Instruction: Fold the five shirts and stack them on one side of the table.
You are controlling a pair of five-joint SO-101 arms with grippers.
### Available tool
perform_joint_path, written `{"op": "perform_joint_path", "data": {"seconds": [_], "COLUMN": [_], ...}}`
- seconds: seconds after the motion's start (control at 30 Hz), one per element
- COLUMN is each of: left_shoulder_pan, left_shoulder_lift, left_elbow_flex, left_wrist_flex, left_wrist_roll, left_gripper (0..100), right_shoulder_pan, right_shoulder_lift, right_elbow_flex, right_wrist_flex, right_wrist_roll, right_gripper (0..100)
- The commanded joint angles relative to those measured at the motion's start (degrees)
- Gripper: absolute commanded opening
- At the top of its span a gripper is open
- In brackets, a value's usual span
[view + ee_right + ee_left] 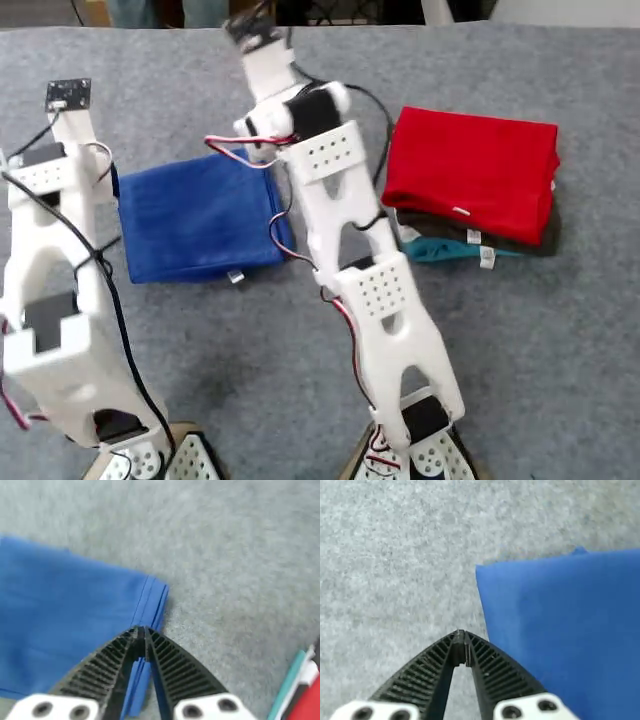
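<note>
A folded royal-blue cotton shirt (195, 215) lies flat in the centre-left of the high view, on the grey felt-like table covering (560, 350). In the upper right of that frame is a stack well apart from it: a folded bright red shirt (470, 165) on top, a dark brownish shirt (520, 235) under it, and a teal shirt (445, 250) at the bottom (mostly its edge and a white label peek out). The left gripper (460, 637) has its black ribbed claws pressed together over the bare grey covering, just beside the blue shirt's straight edge. The right gripper (140, 634) is also pressed together, its tips over the layered hem at a corner of the blue shirt.
</note>
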Motion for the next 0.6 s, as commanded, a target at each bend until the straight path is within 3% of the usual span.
{"op": "perform_joint_path", "data": {"seconds": [0.0,0.17,0.3,0.57], "left_shoulder_pan": [-3.65,-10.07,-12.53,-13.49], "left_shoulder_lift": [6.15,16.53,21.54,24.62], "left_elbow_flex": [-10.95,-19.91,-22.73,-23.25], "left_wrist_flex": [2.20,3.69,7.03,7.03], "left_wrist_roll": [3.25,3.25,-0.88,-0.88], "left_gripper": [8,10,10,10], "right_shoulder_pan": [-0.79,-3.08,-3.25,-5.19], "right_shoulder_lift": [-13.05,-26.95,-30.20,-24.22], "right_elbow_flex": [9.89,37.41,53.76,60.70], "right_wrist_flex": [0.70,0.35,-2.29,-12.57], "right_wrist_roll": [-4.75,-13.19,-23.30,-32.53], "right_gripper": [1.5,1.5,2.8,30.0]}}
